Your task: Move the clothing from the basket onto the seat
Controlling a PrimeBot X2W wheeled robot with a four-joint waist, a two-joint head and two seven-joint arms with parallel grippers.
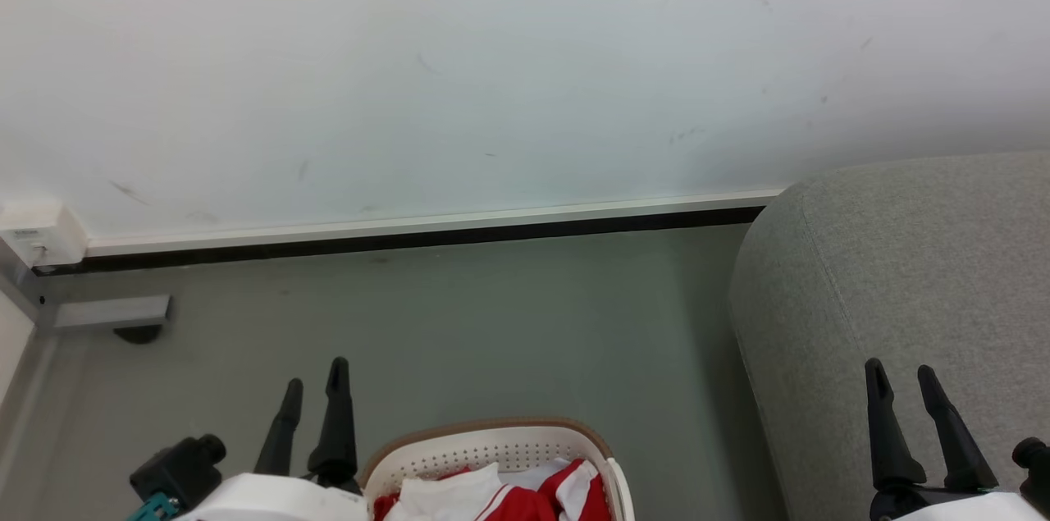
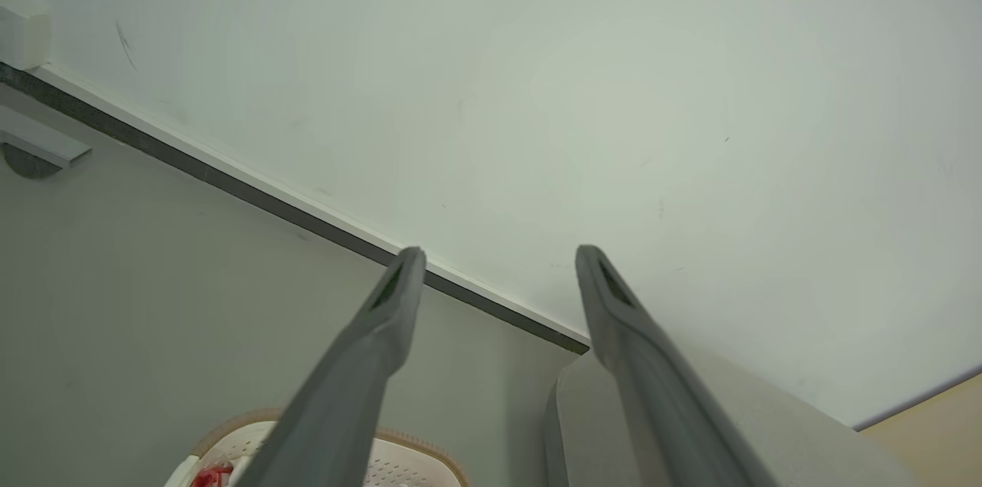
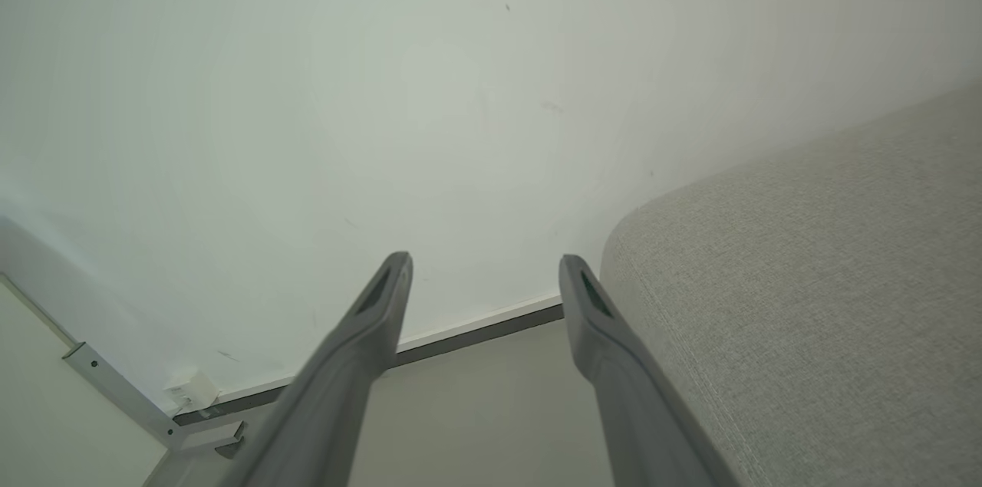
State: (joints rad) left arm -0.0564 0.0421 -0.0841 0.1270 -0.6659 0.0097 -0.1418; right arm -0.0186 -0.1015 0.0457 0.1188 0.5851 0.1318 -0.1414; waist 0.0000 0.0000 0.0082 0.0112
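From the head camera I see the basket at the bottom centre on the grey floor, its brown rim band towards the wall. The clothing lies inside it, red with white parts, bunched up; none of it is on the seat. The seat stands to the right of the basket, apart from it, with a strip of floor between them.

My left gripper hangs just left of the basket, fingers spread and nothing between them. My right gripper is over the near part of the seat, also released and empty. Both wrist cameras show the finger pairs well parted, pointing towards the wall and its dark baseboard.
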